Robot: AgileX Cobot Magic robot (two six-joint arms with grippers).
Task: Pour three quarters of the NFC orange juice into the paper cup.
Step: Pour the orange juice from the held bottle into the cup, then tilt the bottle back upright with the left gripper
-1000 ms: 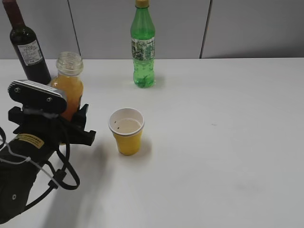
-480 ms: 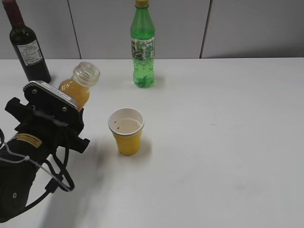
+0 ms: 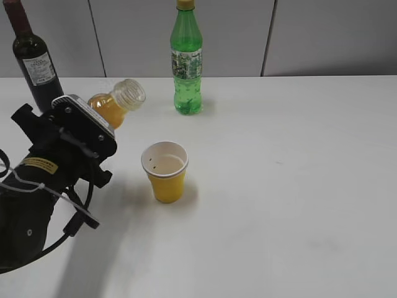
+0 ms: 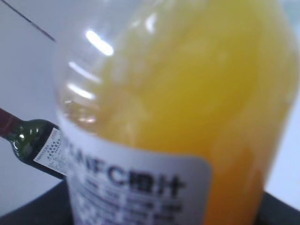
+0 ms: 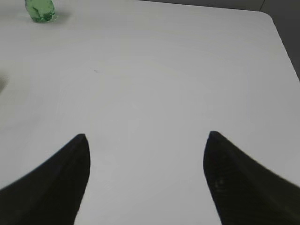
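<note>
My left gripper (image 3: 93,127) is shut on the NFC orange juice (image 3: 115,104), a small clear uncapped bottle held above the table and tilted with its open mouth up and to the right, left of and above the paper cup. The bottle fills the left wrist view (image 4: 187,93), its white label at the bottom. The yellow paper cup (image 3: 165,172) stands upright on the white table; I cannot tell if there is liquid in it. My right gripper (image 5: 146,140) is open and empty over bare table; it is out of the exterior view.
A dark wine bottle (image 3: 34,56) stands at the back left, close behind the left arm, and also shows in the left wrist view (image 4: 35,145). A tall green bottle (image 3: 187,59) stands at the back centre; its base shows in the right wrist view (image 5: 41,10).
The left gripper has tipped the orange juice bottle from upright to a strong tilt, neck toward the right. The cup and the other bottles have not moved.
</note>
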